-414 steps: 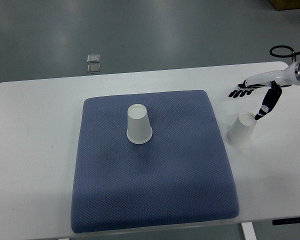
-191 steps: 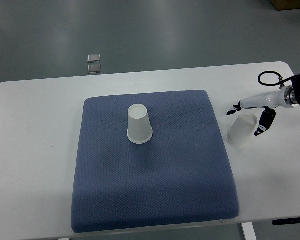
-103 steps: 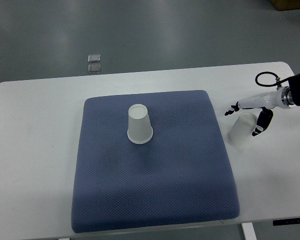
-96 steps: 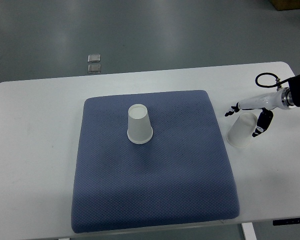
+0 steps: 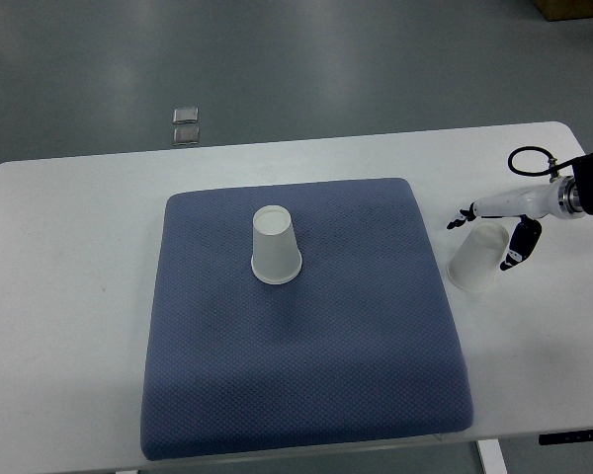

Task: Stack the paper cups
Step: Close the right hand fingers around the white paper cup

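Two white paper cups stand upside down. One cup [image 5: 276, 246] is on the blue mat [image 5: 306, 385], left of its middle. The other cup [image 5: 472, 267] stands tilted on the white table just off the mat's right edge. My right hand [image 5: 487, 240] comes in from the right edge and straddles this cup's top. Its dark fingers [image 5: 462, 218] stretch out straight behind the cup and its thumb [image 5: 517, 255] hangs at the cup's right side. The hand stays open; a firm grip is not visible. No left arm shows.
The white table [image 5: 69, 296] reaches the right edge close behind my hand. A black cable loop [image 5: 527, 162] sits at the wrist. Two small grey squares [image 5: 186, 125] lie on the floor beyond the table.
The right hand came down from above the table-side cup and now straddles it; over the last second it barely shifted. Both cups stay where they were.
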Controlling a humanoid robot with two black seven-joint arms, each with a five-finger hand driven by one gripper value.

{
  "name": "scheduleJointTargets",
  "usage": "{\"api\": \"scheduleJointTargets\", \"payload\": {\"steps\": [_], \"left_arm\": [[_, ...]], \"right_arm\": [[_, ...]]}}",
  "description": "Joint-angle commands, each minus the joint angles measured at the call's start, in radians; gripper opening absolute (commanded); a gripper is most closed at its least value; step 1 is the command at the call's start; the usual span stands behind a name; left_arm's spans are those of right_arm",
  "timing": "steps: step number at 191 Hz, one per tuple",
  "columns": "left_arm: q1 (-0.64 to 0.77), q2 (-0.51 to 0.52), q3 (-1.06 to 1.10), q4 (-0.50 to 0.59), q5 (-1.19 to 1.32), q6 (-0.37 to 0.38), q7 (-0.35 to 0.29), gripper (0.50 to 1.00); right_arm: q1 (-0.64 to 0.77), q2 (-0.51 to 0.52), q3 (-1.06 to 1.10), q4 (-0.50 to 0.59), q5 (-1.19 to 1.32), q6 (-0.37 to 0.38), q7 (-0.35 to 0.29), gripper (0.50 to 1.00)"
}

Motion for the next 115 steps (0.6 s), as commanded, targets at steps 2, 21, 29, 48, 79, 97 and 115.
{"api": "scheduleJointTargets", "payload": {"steps": [2, 21, 29, 48, 79, 97, 115], "left_arm": [[0.000, 0.000, 0.000, 0.000, 0.000, -0.001, 0.000, 1.000], [0.000, 0.000, 0.000, 0.000, 0.000, -0.001, 0.000, 1.000], [0.000, 0.000, 0.000, 0.000, 0.000, -0.001, 0.000, 1.000], [0.000, 0.000, 0.001, 0.000, 0.000, -0.001, 0.000, 1.000], [0.000, 0.000, 0.000, 0.000, 0.000, 0.001, 0.000, 1.000], [0.000, 0.000, 0.000, 0.000, 0.000, 0.001, 0.000, 1.000], [0.000, 0.000, 0.001, 0.000, 0.000, 0.001, 0.000, 1.000]], "right_arm": [[-0.005, 0.011, 0.000, -0.001, -0.004, -0.003, 0.002, 0.897], [-0.013, 0.011, 0.000, -0.001, -0.004, -0.009, 0.003, 0.885], [-0.014, 0.011, 0.000, -0.001, -0.004, -0.014, 0.003, 0.876], [-0.013, 0.011, 0.000, -0.001, -0.006, -0.015, 0.005, 0.858], [-0.014, 0.020, -0.004, -0.001, -0.016, -0.011, 0.006, 0.752], [-0.010, 0.026, -0.005, -0.001, -0.027, -0.011, 0.008, 0.678], [-0.008, 0.029, -0.004, -0.001, -0.029, -0.011, 0.008, 0.650]]}}
